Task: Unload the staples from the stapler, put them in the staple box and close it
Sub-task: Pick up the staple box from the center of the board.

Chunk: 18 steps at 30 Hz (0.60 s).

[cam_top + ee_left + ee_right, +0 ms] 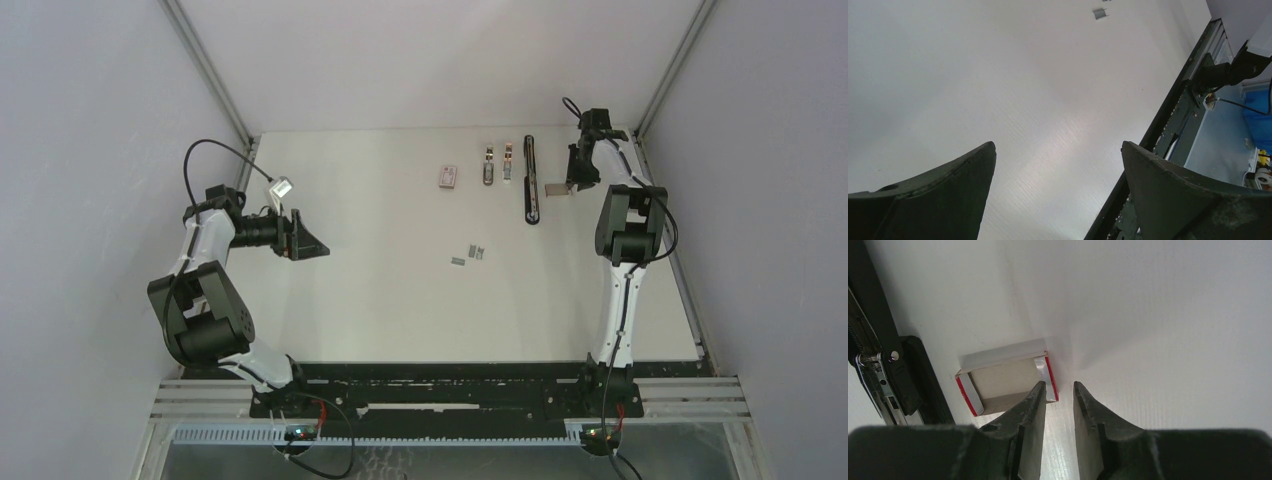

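Box point(1003, 382) seemingly to be pinched beside the stapler point(913, 375), far right of the tabletop point(380, 300)
Right fingers point(1042, 392) are set narrowly apart, left fingers point(948, 200) wide; the box wall should be centred so the stapler is not nudged

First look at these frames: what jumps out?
The long black stapler lies at the far right of the table. Beside it, the right gripper has its fingers only a narrow gap apart at the corner of a small open cardboard box. A few loose staples lie mid-table, and the left gripper hangs wide open at the left.
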{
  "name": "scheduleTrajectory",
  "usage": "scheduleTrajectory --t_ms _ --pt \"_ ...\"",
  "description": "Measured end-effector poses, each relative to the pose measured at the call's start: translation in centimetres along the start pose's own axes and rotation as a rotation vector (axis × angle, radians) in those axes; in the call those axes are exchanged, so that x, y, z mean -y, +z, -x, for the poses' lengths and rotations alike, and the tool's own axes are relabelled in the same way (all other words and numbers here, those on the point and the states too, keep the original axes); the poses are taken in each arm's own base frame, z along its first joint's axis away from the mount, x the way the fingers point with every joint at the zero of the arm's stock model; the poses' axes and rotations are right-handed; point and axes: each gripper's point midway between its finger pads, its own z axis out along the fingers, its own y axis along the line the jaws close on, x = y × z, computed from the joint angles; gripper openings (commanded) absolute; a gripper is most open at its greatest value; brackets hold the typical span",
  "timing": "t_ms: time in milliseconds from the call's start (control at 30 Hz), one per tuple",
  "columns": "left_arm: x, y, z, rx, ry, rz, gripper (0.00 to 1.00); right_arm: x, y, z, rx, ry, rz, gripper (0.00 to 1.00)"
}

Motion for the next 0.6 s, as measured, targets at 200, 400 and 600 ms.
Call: scheduleTrajectory --t_ms 200,400,600 --pt "0.07 0.01 -0.06 -0.002 -0.003 -0.002 1.00 -0.08 0.00 -0.03 -0.002 0.000 0.006 0.24" --pt "0.12 -0.01 -0.11 -0.003 -0.006 -0.003 1.00 -0.23 0.34 -0.29 -0.010 0.001 0.015 0.20" --pt "0.21 -0.02 -0.16 -0.005 -0.007 -0.006 1.00 -0.26 0.74 -0.59 -0.020 0.000 0.016 0.13"
